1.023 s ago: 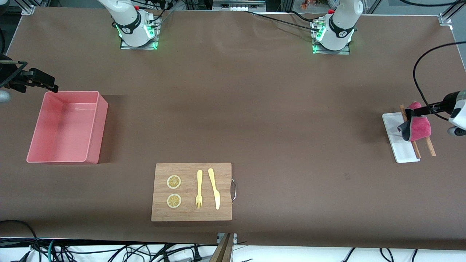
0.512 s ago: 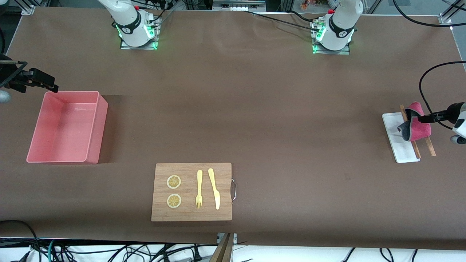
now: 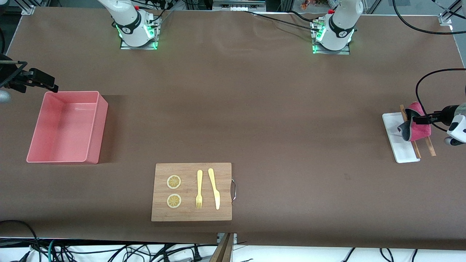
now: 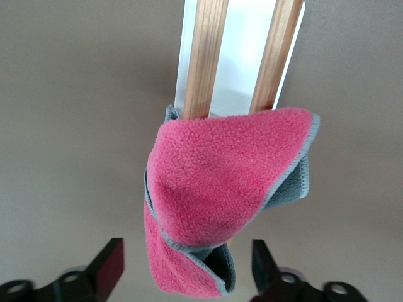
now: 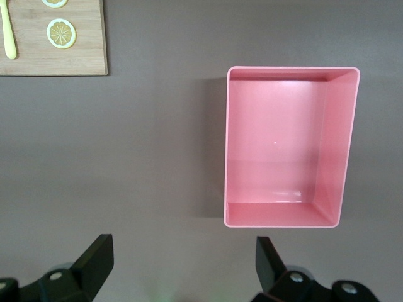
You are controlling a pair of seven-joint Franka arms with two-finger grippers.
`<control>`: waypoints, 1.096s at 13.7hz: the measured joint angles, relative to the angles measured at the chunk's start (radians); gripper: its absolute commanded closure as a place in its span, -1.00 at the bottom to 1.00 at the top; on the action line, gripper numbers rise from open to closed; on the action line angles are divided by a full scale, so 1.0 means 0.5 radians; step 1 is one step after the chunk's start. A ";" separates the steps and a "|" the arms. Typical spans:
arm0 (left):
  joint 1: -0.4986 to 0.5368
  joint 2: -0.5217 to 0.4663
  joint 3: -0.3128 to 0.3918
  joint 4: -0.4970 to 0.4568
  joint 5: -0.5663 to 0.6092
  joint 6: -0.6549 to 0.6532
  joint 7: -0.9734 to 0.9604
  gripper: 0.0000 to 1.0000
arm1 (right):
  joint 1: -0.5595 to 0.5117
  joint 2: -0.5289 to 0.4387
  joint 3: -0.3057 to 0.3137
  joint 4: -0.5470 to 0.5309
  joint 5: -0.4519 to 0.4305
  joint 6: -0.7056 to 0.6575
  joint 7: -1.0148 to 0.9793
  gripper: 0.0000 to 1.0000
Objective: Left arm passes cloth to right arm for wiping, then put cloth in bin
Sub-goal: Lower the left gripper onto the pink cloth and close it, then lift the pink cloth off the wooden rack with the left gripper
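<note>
Front view: bin [image 3: 95,128] empty; cloth [image 3: 418,127] over white tray [image 3: 391,128].

No readable text, labels, brands, numbers or signs in any view; small dark marks on the white robot arm bases [image 3: 135,29] too small to make out
</note>
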 measured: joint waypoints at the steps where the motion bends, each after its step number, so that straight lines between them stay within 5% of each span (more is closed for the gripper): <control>1: 0.001 0.001 0.000 0.000 0.000 -0.023 0.000 0.09 | 0.000 0.000 0.000 0.000 0.000 0.000 0.000 -1.00; 12: 0.007 0.002 -0.001 0.000 -0.054 -0.067 0.000 0.95 | 0.000 0.000 0.000 0.000 0.000 0.001 0.000 -1.00; 15: 0.013 0.002 -0.001 0.000 -0.054 -0.080 0.000 1.00 | 0.000 0.000 0.000 0.000 0.000 0.001 0.000 -1.00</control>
